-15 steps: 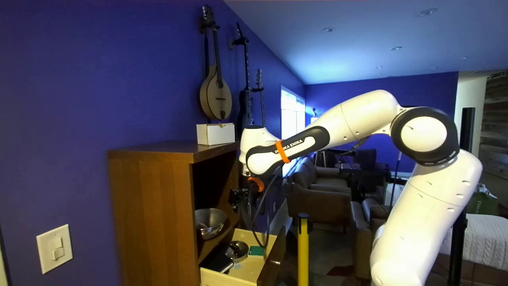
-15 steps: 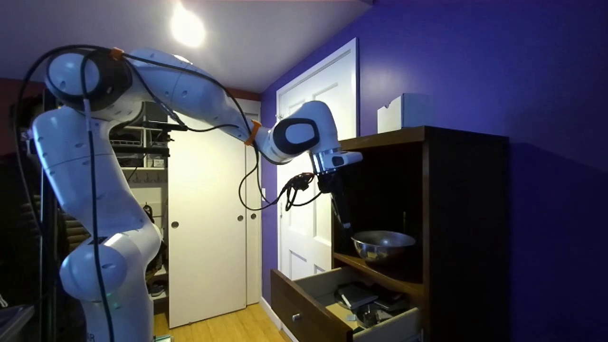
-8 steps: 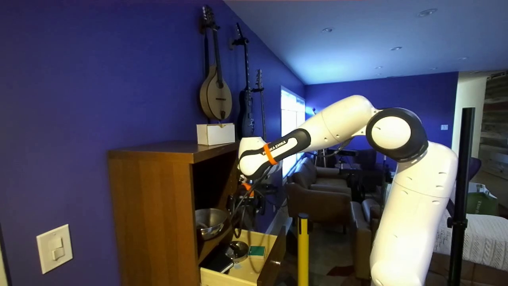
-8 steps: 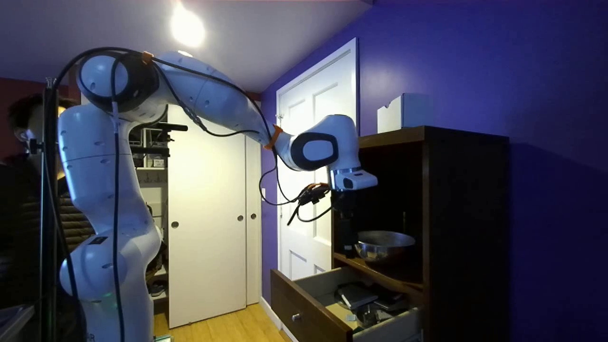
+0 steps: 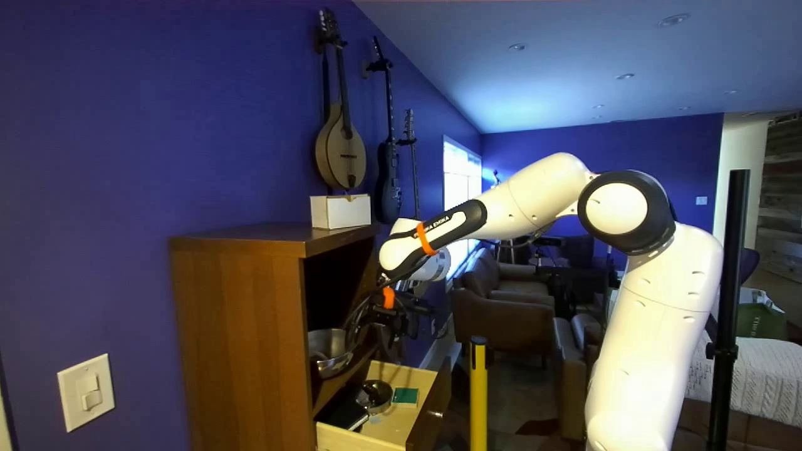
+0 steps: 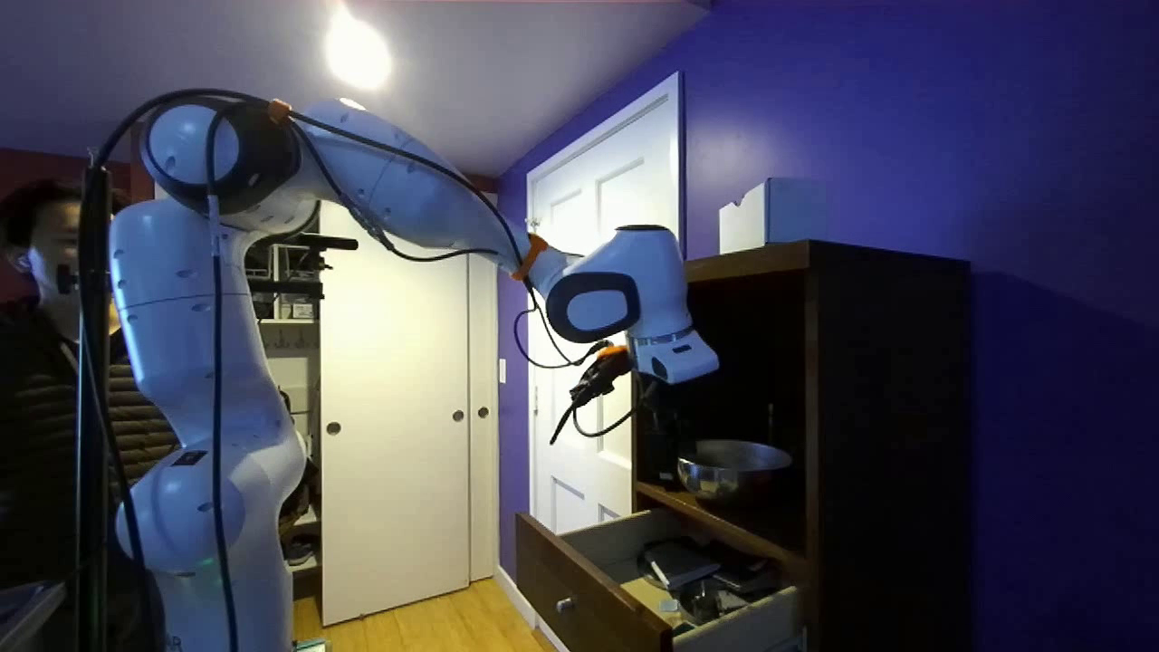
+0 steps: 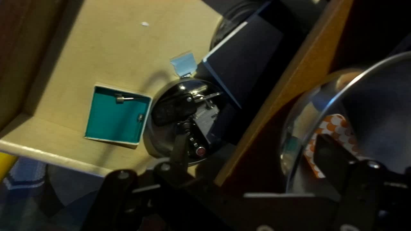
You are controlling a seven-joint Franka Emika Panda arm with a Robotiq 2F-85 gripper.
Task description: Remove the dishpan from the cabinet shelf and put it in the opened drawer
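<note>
The dishpan, a shiny silver metal bowl, sits upright on the cabinet shelf; it shows in both exterior views (image 5: 331, 360) (image 6: 735, 469) and partly in the wrist view (image 7: 293, 144). The shelf (image 6: 711, 521) lies just above the open drawer (image 6: 584, 584), whose pale wooden inside shows in the wrist view (image 7: 125, 48). My gripper (image 7: 255, 146) is open. One finger reaches over the inside of the dishpan, the other is outside its rim, with the near rim between them. I cannot tell whether either finger touches the bowl.
The drawer holds a smaller metal bowl (image 7: 154, 142) with keys and small items, a teal box (image 7: 115, 117) and a black book (image 7: 244, 61). An orange-and-white patterned thing (image 7: 335, 128) shows inside the dishpan. The cabinet's top (image 6: 751, 263) overhangs the shelf. A yellow post (image 5: 479, 394) stands nearby.
The arm has moved forward and down to the shelf, bringing the gripper beside the dishpan. In the last half second the wrist has tilted. The dishpan and drawer have not visibly moved.
</note>
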